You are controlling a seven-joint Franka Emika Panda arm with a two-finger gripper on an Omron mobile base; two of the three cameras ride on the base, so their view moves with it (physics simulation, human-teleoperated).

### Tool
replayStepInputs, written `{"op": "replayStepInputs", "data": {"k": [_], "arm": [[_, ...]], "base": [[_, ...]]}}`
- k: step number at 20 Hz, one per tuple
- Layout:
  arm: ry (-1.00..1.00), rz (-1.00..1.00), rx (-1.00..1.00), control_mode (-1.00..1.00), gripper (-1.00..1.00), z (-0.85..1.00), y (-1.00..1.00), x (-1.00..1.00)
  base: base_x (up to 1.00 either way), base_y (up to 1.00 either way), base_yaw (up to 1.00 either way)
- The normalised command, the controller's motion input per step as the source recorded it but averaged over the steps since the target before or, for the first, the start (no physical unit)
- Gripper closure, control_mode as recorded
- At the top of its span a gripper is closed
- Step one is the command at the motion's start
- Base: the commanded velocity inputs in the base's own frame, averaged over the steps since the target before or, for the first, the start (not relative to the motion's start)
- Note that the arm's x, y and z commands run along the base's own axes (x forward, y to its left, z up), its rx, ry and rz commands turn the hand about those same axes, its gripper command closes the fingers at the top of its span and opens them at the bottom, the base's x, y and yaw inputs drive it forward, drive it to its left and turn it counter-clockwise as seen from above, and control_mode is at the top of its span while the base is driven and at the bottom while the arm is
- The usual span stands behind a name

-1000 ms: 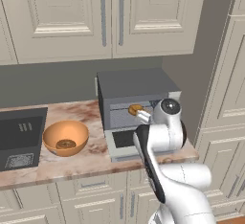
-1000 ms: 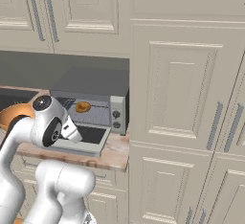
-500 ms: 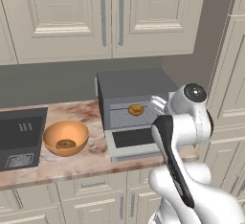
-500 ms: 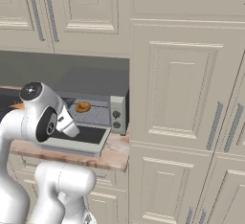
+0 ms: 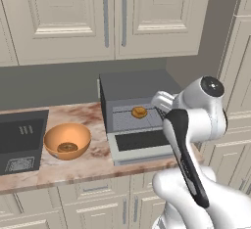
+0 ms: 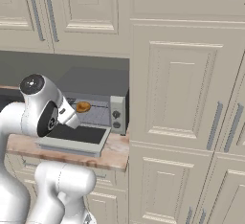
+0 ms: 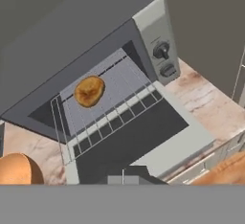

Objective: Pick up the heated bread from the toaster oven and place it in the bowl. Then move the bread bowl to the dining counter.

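The heated bread (image 7: 89, 91) is a small golden lump lying on the wire rack inside the toaster oven (image 7: 143, 31), whose glass door (image 7: 143, 132) is dropped flat. The same bread (image 5: 139, 112) shows in the oven's mouth in the left base view, and the bread (image 6: 83, 106) again from the right. My gripper (image 7: 123, 176) hovers above the open door, in front of the rack and apart from the bread. It is shut with nothing in it. The orange-tan bowl (image 5: 67, 140) stands on the counter left of the oven, with a dark ring-shaped piece (image 5: 66, 148) in it.
A dark sink (image 5: 19, 140) is set into the marbled counter (image 5: 93, 162) left of the bowl. Cream wall cabinets (image 5: 112, 17) hang above the oven. A tall cabinet front (image 6: 186, 98) stands right beside the oven's knob side (image 6: 117, 115).
The arm's upper links have swung up and to the right. The hand has stayed in front of the oven's mouth, shut. Bread and bowl have not moved.
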Motion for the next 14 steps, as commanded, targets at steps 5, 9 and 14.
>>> {"op": "replayStepInputs", "data": {"k": [5, 9, 14], "arm": [[-0.07, 0.26, -0.16, -1.00, 1.00, 0.00, 0.24, 0.00], [0.00, 0.00, 0.01, -1.00, -1.00, 0.00, 0.00, 0.00], [0.00, 0.00, 0.00, -1.00, -1.00, 0.00, 0.00, 0.00]], "base": [[0.00, 0.00, 0.00], [0.00, 0.00, 0.00], [0.00, 0.00, 0.00]]}}
